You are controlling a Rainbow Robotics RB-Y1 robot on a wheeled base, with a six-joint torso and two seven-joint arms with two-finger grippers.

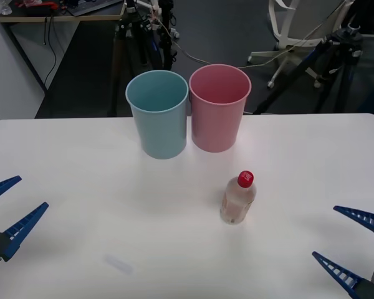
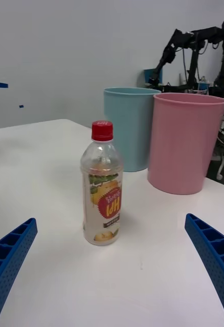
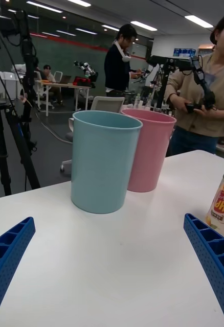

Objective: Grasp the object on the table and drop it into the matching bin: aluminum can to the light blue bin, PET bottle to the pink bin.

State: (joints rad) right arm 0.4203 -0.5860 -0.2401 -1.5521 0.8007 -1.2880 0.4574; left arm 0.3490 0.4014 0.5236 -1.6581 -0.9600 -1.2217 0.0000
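Front view: the PET bottle is seen upright on the table, before the pink bin and light blue bin, between the spread left gripper and spread right gripper. Right wrist view: a red cap, clear pale body and fruit label are shown on it.

Blue, ribbed, tapering fingers on dark mounts.
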